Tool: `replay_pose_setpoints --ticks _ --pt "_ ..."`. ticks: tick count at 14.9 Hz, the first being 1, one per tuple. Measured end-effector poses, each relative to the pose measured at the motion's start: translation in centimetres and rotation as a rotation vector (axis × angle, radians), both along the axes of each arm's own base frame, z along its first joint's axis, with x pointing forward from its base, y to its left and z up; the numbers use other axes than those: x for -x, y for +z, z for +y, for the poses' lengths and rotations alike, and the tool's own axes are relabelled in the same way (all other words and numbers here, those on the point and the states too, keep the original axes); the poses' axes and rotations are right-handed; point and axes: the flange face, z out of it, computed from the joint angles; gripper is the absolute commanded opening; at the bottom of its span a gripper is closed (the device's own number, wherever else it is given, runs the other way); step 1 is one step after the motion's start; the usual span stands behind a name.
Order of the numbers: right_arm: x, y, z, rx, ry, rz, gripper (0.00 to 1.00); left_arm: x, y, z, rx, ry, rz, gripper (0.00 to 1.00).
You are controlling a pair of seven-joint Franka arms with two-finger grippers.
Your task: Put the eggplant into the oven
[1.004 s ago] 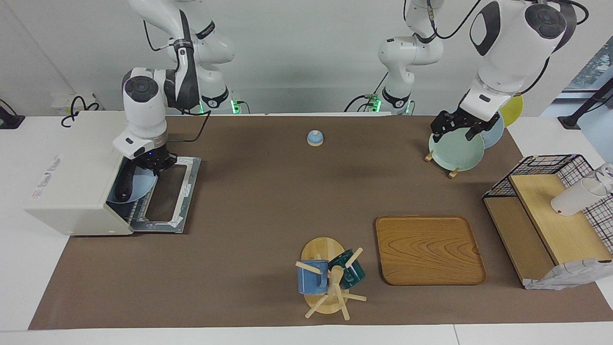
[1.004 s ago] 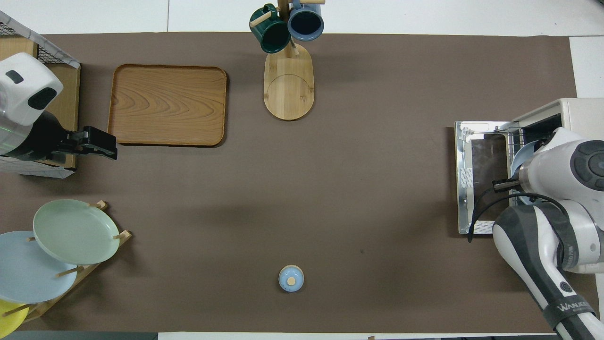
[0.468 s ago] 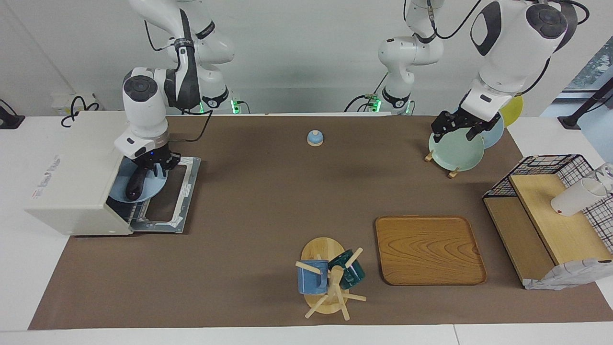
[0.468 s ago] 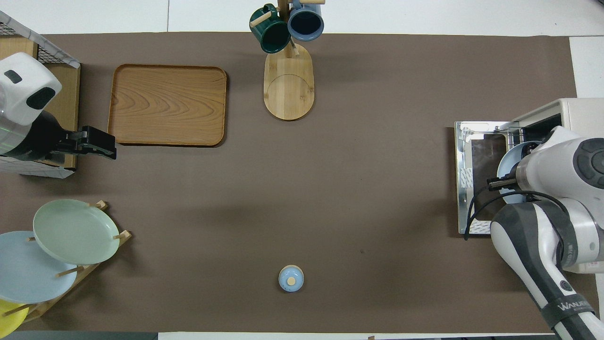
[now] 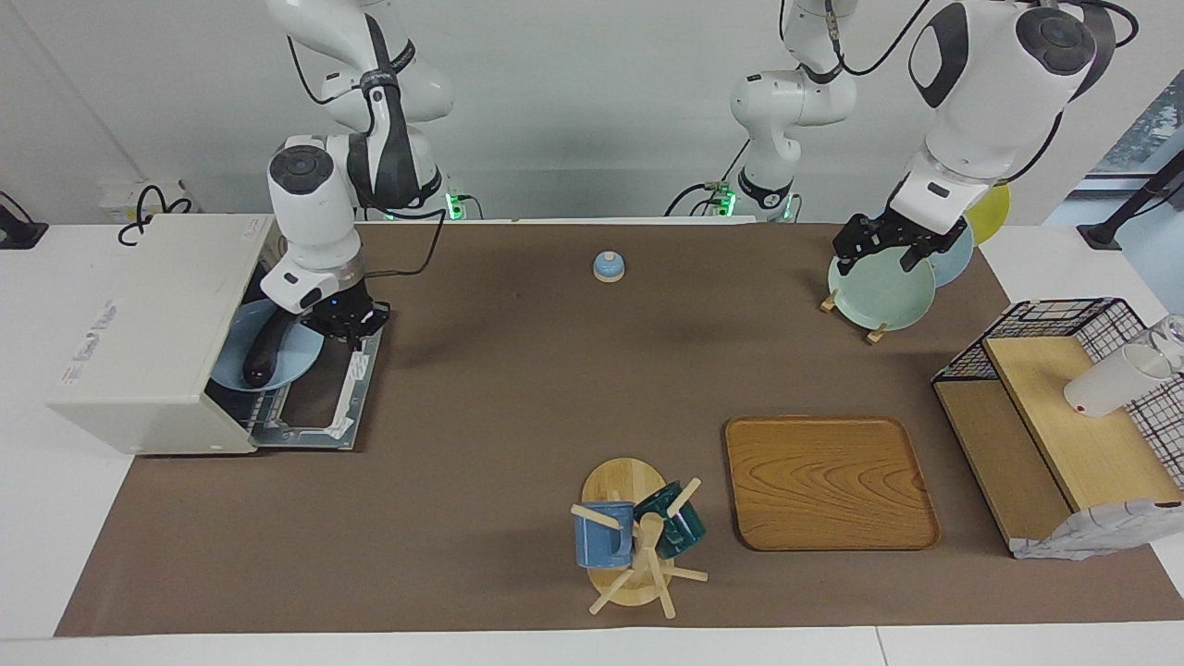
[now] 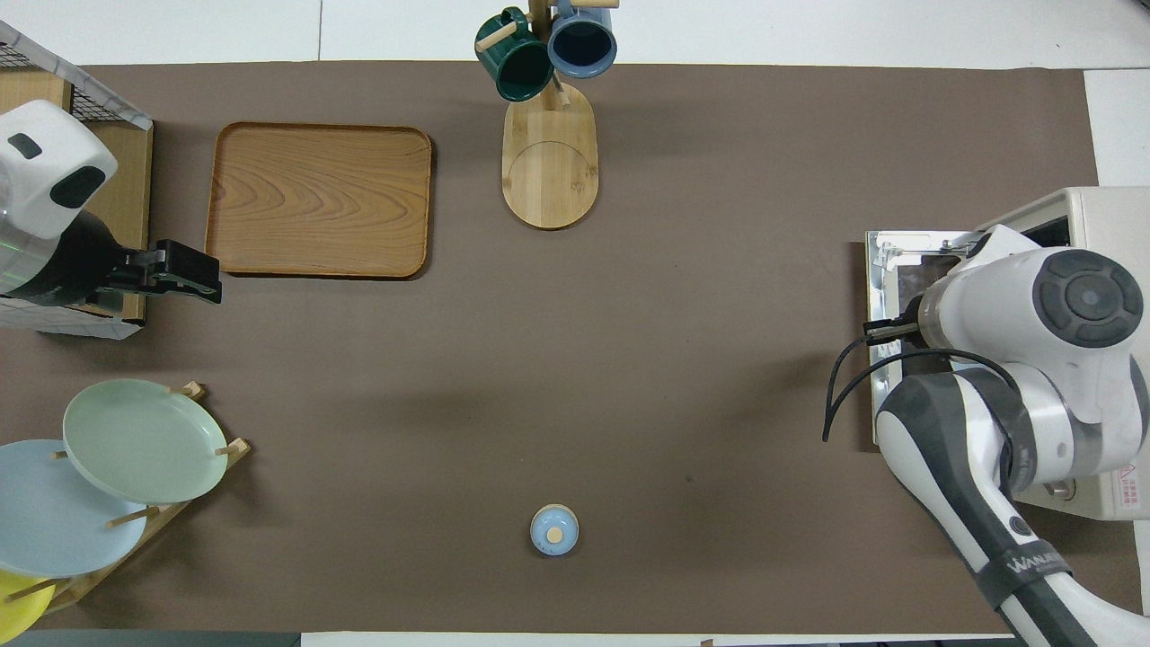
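Note:
The dark eggplant (image 5: 264,350) lies on a light blue plate (image 5: 298,359). That plate rests on the wire rack in the mouth of the off-white oven (image 5: 139,324), and its rim sticks out over the dropped door (image 5: 324,407). My right gripper (image 5: 350,326) is shut just beside the plate's rim, above the door's end nearer the robots, with nothing in it. In the overhead view the right arm hides the plate and the eggplant, and only the door (image 6: 898,270) shows. My left gripper (image 5: 883,248) waits open high between the green plate (image 5: 879,296) and the wooden tray at the left arm's end.
A plate rack (image 6: 144,440) holds green, blue and yellow plates. A wooden tray (image 5: 828,481), a mug tree (image 5: 634,536) and a wire-mesh wooden shelf (image 5: 1054,407) stand farther from the robots. A small blue lidded pot (image 5: 608,266) sits near the robots at mid-table.
The plate with the eggplant slid a little outward. My right gripper then drew off it and out of the oven mouth toward the table's middle, now shut. The left arm barely moved.

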Motion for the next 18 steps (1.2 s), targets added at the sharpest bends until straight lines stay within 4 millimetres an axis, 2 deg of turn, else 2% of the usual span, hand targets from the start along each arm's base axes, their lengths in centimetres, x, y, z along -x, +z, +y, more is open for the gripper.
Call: replay_pose_setpoints --ticks 4,10,13,18 --pt "-0.3 -3.0 1.8 0.000 -0.011 0.023 0.00 0.0 0.0 0.0 0.000 0.000 0.000 1.00" --pt "-0.4 -7.1 1.3 0.009 -0.023 0.082 0.00 0.0 0.0 0.0 0.000 0.000 0.000 1.00" --pt "-0.3 -7.5 0.4 0.009 -0.041 0.092 0.00 0.0 0.0 0.0 0.000 0.000 0.000 1.00" --pt "-0.3 -7.4 0.9 0.043 0.000 0.099 0.00 0.0 0.0 0.0 0.000 0.000 0.000 1.00"
